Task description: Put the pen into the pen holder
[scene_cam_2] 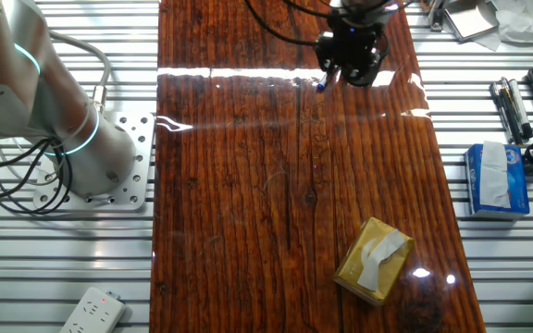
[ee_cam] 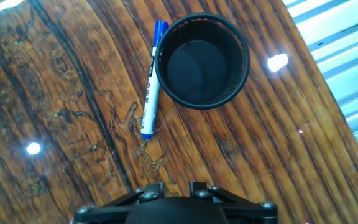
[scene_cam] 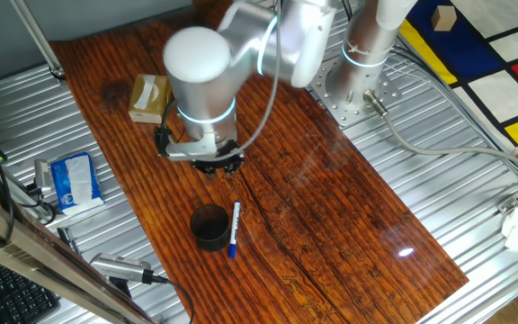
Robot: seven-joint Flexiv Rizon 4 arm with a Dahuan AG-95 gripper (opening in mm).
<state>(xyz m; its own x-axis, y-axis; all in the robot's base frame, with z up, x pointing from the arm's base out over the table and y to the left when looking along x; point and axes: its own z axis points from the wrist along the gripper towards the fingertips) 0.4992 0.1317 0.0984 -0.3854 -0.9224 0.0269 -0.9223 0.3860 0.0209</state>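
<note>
The pen (ee_cam: 151, 87), white with a blue cap and blue end, lies flat on the wooden table right beside the black pen holder (ee_cam: 241, 62), which stands upright and empty. In one fixed view the pen (scene_cam: 234, 229) lies just right of the pen holder (scene_cam: 210, 227), near the table's front. My gripper (scene_cam: 216, 166) hangs above the table a little behind them, empty. In the hand view my gripper (ee_cam: 173, 188) shows at the bottom edge with its fingers apart and wood between them. In the other fixed view my gripper (scene_cam_2: 350, 57) hides the pen holder; only the pen's blue end (scene_cam_2: 322, 85) shows.
A tan cardboard box (scene_cam: 148, 97) lies at the table's far left. A blue tissue pack (scene_cam: 75, 180) and a silver-grey tool (scene_cam: 120, 267) lie off the wood on the metal slats. The arm's base (scene_cam: 358, 81) stands at the back right.
</note>
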